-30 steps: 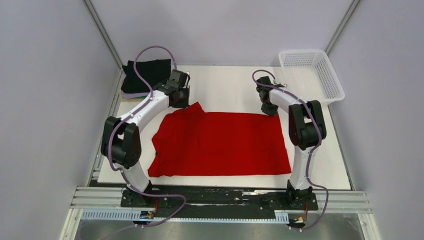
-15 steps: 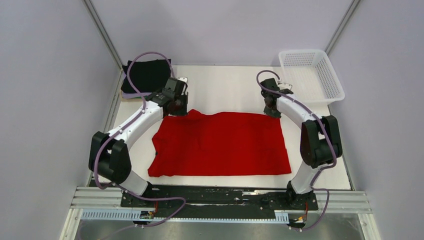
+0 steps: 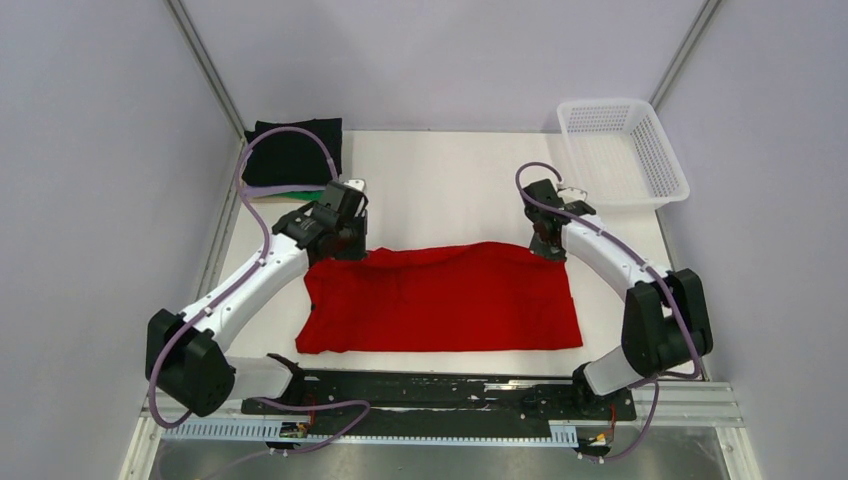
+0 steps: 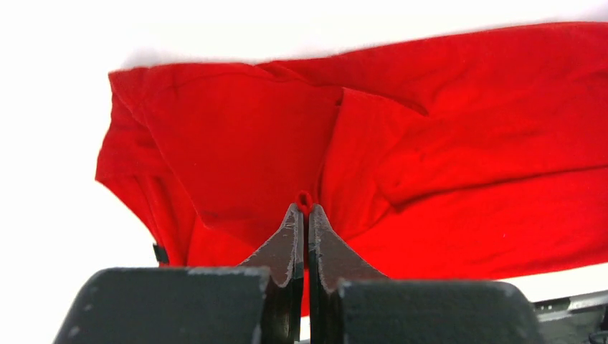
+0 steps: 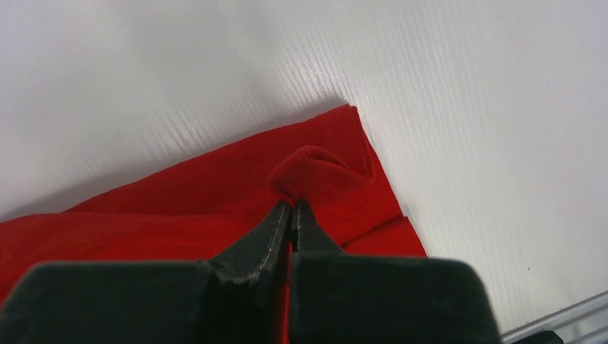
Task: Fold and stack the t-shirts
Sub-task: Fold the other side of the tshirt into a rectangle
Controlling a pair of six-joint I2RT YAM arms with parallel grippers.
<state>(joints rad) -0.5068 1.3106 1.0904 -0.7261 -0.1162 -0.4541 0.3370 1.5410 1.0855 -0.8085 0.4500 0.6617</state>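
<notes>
- Red cloth: t-shirt [image 3: 440, 300], far edge lifted off the white table [image 3: 450, 190] between my two arms, held at both far corners.
- Left gripper [image 4: 302, 208]: my fingers pressed together on a pinch of red cloth at the far left corner.
- Right gripper [image 5: 290, 204]: clamped on a small raised fold at the far right corner.
- Black shirt [image 3: 293, 150]: folded, at the table's far left corner; green shirt [image 3: 300, 194] showing at its near edge.
- Basket [image 3: 668, 165]: white mesh, far right, apart from the red cloth.

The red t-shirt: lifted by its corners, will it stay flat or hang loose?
Probably floppy: the red t-shirt bunches into a tuft where the right gripper pinches it, and creases at the left gripper. Likely light, as two small pinches hold its far edge.
</notes>
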